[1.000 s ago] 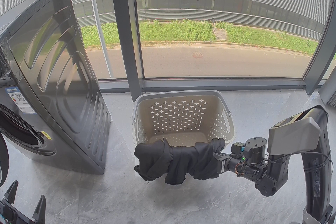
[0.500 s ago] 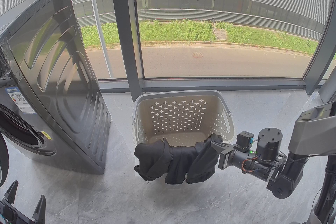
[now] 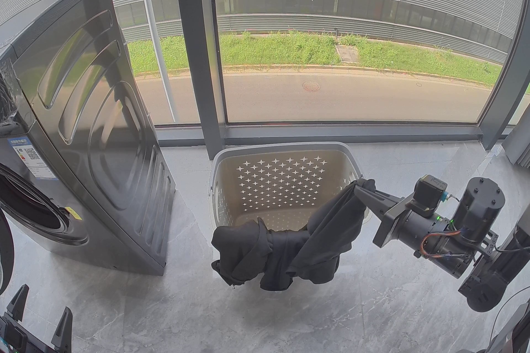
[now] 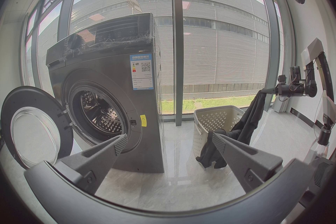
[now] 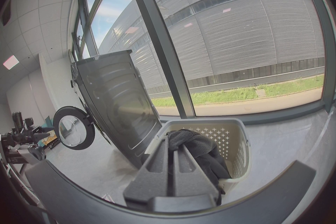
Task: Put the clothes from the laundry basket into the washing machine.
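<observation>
While right gripper (image 3: 364, 187) is pinching shut on the garment (image 3: 287, 255), I'm raising it up and rightward. The bulk is still draping over the basket (image 3: 287, 146) front rim, probably snagging, so it's needing more lift. Left gripper (image 4: 168, 139) is idling wide near the washer (image 4: 105, 95).

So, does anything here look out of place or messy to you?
Only the dark garment: it is slung over the near rim of the laundry basket, a bunch hanging outside, while the right gripper pinches one end up high. The door of the washing machine stands open, as loading needs. Nothing looks damaged.
</observation>
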